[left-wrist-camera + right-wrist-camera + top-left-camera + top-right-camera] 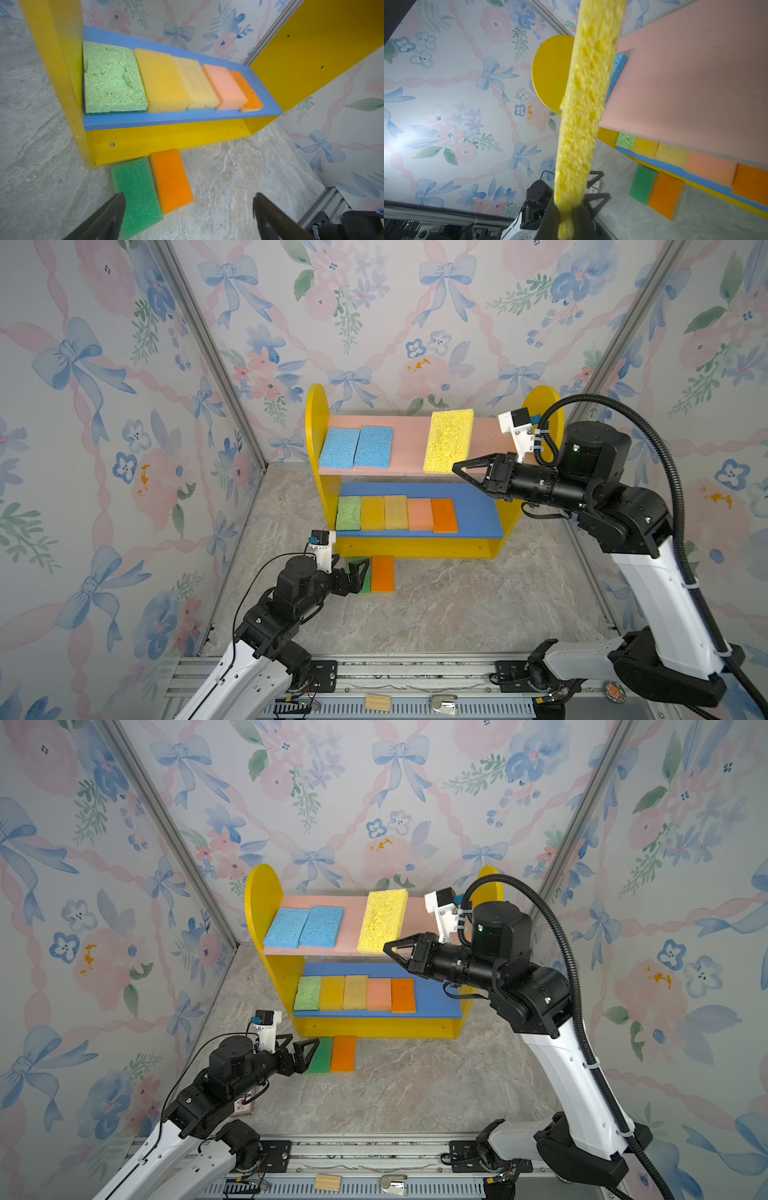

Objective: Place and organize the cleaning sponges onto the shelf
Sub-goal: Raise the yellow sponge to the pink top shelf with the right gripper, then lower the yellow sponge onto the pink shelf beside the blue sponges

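1. Sponge (449,441), yellow, pinched by right end effector (456,467) above pink upper board of the shelf (316,418);
2. left end effector (351,572) spread wide, empty, over green sponge (366,588) on the table (457,605).

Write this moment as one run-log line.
right gripper: shut on yellow sponge at pink upper board | left gripper: open near green sponge, orange sponge on table

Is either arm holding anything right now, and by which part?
The right tool pinches the yellow sponge by its near end; the left tool is open and empty.
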You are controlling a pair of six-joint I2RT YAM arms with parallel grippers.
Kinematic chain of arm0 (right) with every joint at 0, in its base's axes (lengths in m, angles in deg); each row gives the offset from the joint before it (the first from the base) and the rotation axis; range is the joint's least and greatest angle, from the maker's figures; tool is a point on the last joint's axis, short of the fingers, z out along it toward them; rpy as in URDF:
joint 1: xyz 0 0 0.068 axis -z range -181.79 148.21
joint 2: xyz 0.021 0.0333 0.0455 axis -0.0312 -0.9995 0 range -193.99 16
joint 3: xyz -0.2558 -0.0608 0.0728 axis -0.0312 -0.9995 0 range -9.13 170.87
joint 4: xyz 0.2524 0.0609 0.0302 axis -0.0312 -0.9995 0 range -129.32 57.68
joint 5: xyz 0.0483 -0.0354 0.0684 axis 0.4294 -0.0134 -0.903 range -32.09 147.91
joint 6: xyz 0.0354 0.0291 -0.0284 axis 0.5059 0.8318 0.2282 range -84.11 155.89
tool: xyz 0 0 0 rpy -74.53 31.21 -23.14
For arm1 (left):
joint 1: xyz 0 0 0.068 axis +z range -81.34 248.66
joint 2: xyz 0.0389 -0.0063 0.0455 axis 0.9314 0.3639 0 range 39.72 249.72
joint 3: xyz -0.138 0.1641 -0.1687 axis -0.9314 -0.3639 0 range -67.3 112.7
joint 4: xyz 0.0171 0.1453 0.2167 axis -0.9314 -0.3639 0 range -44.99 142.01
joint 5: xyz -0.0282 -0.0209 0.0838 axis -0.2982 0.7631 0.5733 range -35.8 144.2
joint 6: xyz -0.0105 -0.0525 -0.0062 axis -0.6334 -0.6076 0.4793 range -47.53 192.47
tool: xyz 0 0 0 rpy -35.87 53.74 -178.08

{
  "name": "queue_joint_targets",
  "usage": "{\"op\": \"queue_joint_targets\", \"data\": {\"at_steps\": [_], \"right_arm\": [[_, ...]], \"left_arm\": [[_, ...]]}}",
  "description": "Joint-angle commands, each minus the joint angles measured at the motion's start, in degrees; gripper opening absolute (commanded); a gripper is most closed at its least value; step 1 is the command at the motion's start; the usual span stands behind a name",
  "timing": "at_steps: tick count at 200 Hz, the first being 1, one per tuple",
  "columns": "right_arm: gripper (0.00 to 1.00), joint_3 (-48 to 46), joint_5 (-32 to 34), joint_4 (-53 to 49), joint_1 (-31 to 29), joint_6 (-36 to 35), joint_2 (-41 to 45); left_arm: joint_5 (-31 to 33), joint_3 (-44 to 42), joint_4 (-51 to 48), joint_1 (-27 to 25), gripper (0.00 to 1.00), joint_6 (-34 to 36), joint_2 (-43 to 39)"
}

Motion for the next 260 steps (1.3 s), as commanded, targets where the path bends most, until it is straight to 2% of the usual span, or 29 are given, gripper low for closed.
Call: {"op": "queue_joint_targets", "data": {"at_steps": [1,114,211,221,240,260], "right_arm": [[0.13,2.75,-2.20,3.57,1.28,4.12,-3.45],[0.16,13.29,-3.33,-0.24,1.74,6.17,-19.01],[0.16,19.49,-3.96,-7.02,2.18,4.20,-24.33],[0.20,19.55,-3.95,-7.34,2.17,4.03,-24.50],[0.41,19.73,-3.41,-8.06,2.26,3.34,-24.36],[0.52,20.30,-2.17,-10.00,2.57,2.06,-23.96]], "left_arm": [[0.38,-0.66,1.39,0.37,0.98,0.31,-0.33],[0.50,-0.82,1.48,0.32,0.98,0.32,-3.31],[0.51,-0.85,1.49,0.21,0.98,0.24,-3.76],[0.48,-0.85,1.48,0.20,0.98,0.24,-3.76],[0.45,-0.83,1.49,0.19,0.98,0.21,-3.70],[0.49,-0.86,1.49,0.20,0.98,0.25,-3.81]]}}
